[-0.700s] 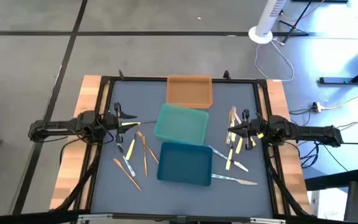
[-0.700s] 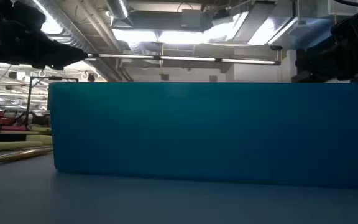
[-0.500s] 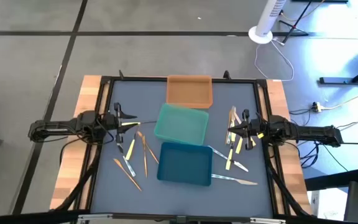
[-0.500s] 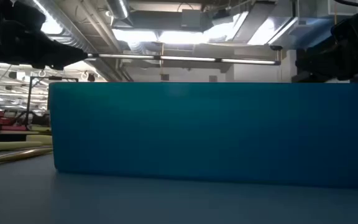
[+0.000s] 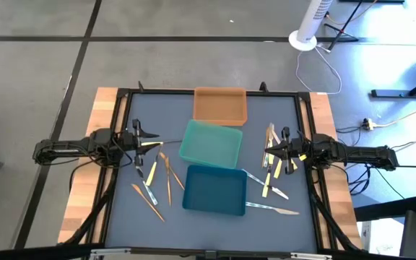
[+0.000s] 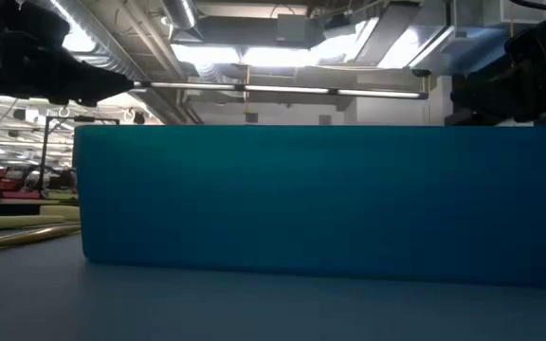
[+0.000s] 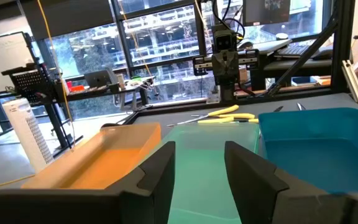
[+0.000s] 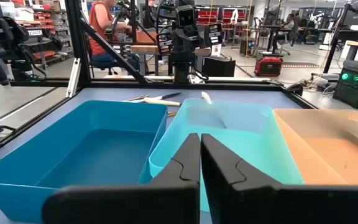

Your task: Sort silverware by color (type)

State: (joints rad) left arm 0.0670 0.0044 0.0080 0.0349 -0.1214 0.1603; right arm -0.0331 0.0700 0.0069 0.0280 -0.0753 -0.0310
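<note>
Both grippers are seen poised above the table's side edges: the left gripper (image 5: 137,139) with its fingers (image 7: 157,176) parted and empty, the right gripper (image 5: 271,154) with its fingers (image 8: 187,163) pressed together on nothing.

Three trays are counted down the table's middle in the high view: an orange tray (image 5: 220,105) farthest back, a teal-green tray (image 5: 210,144) in the middle, a dark blue tray (image 5: 216,189) nearest the front.

The silverware is scattered in two groups on the grey table (image 5: 193,224): roughly half a dozen pieces left of the trays (image 5: 156,178), about as many to the right (image 5: 271,180). An exact tally cannot be made, since several overlap and some lie under the arms. None are seen inside a tray.

The middle of the low view is blocked by the blue tray's wall (image 6: 320,204); only a few utensils (image 6: 12,224) are glimpsed at its left. A seated person in a red top (image 8: 102,31) is shown only by the right wrist view, beyond the table.
</note>
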